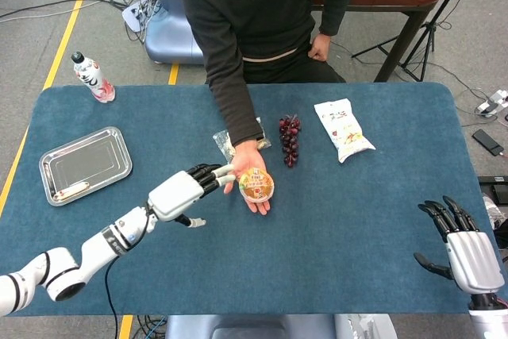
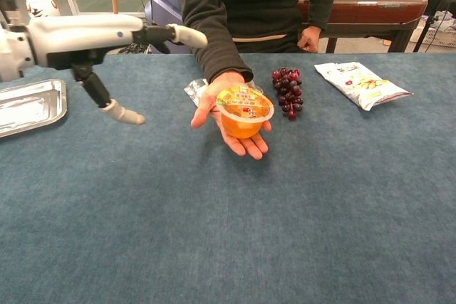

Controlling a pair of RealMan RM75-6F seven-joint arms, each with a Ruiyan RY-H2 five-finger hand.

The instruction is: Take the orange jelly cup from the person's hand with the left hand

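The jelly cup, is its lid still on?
Yes, sealed: the printed film lid covers the orange jelly cup flat across its top, upright on the person's hand.

Head view high above, looking down on whole table [image 1: 381, 196], chest view lower, slanting down, nearer, both sharing its centre

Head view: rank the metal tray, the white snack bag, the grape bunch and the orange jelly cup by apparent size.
1. metal tray
2. white snack bag
3. grape bunch and orange jelly cup: too close to rank, and the cup sits raised on the person's hand, nearer the camera.
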